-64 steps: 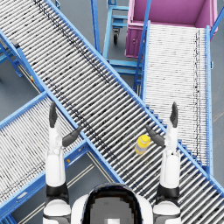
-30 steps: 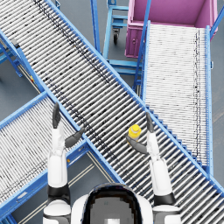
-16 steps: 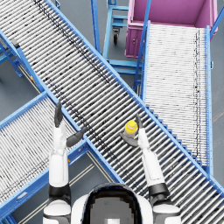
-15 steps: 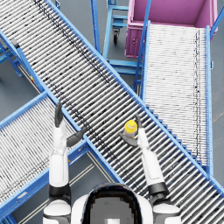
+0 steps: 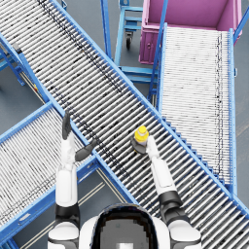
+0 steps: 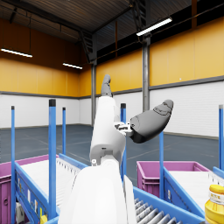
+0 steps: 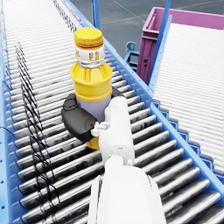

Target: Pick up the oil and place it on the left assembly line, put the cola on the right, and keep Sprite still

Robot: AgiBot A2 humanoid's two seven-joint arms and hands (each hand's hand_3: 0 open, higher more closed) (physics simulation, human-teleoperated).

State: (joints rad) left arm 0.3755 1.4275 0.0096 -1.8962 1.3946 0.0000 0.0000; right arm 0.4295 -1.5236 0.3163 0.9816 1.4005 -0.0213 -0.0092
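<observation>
Plainly, no writing can be read anywhere. The oil bottle (image 7: 91, 78) has a yellow cap, a yellow body and a pale lilac label on its lower half. The printing on the band under the cap, and on the label as seen in the left wrist view (image 6: 215, 204), is too small to make out.

The bottle stands upright on the rollers of the middle conveyor (image 5: 97, 92), around the middle of its width. The right hand (image 7: 83, 120) grips it low down. The dark fingers (image 7: 72, 116) are wrapped round the labelled part from behind and from both sides, leaving the shoulder, neck and cap free above them. In the head view the cap (image 5: 141, 134) shows just beyond the hand (image 5: 138, 146).

The left hand (image 6: 120, 122) is held up in the air with nothing in it, one finger pointing straight up and the thumb spread well away. From the head view it (image 5: 70, 141) hangs over the seam between the middle conveyor and the left conveyor (image 5: 24, 155), well apart from the bottle.

The right conveyor (image 5: 194, 97) runs alongside, with a pink bin (image 5: 194, 12) at its far end.
</observation>
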